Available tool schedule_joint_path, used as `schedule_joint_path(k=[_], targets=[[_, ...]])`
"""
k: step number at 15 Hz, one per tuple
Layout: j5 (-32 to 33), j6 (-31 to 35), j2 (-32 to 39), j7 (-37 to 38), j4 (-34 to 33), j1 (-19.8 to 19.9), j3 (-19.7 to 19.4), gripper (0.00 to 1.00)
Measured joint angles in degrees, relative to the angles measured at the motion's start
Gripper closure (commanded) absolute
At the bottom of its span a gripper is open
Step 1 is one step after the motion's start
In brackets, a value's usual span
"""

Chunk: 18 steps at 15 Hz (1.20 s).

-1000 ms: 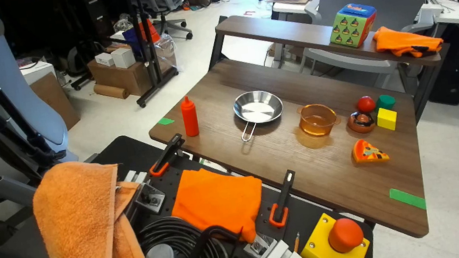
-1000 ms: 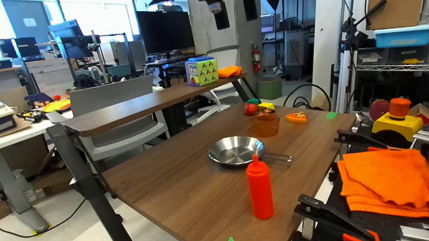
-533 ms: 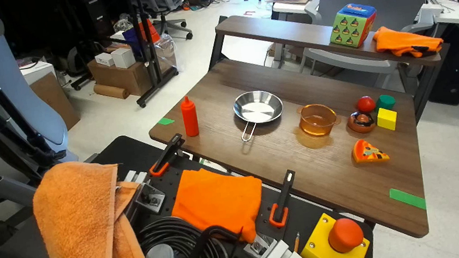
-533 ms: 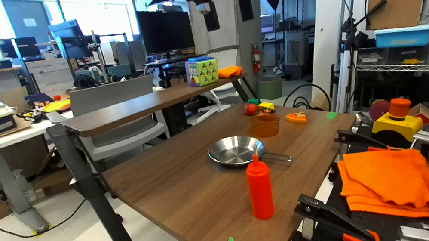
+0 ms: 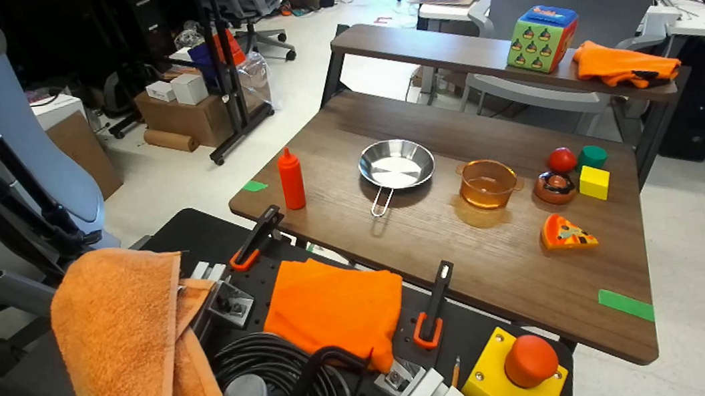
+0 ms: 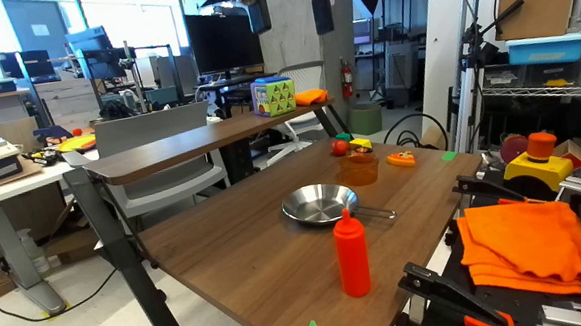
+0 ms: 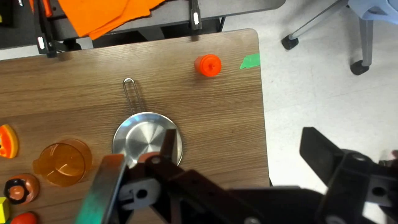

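Pan (image 7: 141,135) sits flat on the table (image 7: 217,124), between the red bottle (image 5: 292,182) and the see-through orange pot (image 5: 488,195). It is shiny and looks like thin metal, so I guess it is stiff and not very heavy. Its smooth sides may be slippery, but a squeeze should not break it. The handle (image 7: 128,95) is a thin loop of wire that points to the side where the folded orange cloth (image 5: 332,308) lies. That loop looks good to hold, but the round part may tip down and swing. The rim looks good too, with one finger inside and one outside.

The pincer (image 6: 291,16) hangs high above the table. Its fingers are spread wide, with nothing between them, and it touches nothing. In the wrist view, one finger (image 7: 169,143) blocks a bit of the pan from sight, and the other shows against the floor (image 7: 295,102).

The red bottle stands upright near a corner. It looks like light plastic, so its round middle may give a little when squeezed. The orange pot looks hard and may crack more easily, so a gentle pinch on its wall seems best. Past it are a pizza slice (image 5: 567,233), a red ball (image 5: 562,160) and a yellow block (image 5: 594,183).
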<state>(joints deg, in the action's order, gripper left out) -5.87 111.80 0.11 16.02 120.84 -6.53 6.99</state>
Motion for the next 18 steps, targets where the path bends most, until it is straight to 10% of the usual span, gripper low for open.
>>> schedule_joint_path(k=[18], targets=[[17.4,-5.0,2.3,7.2,2.4,-6.1,3.7,0.00]])
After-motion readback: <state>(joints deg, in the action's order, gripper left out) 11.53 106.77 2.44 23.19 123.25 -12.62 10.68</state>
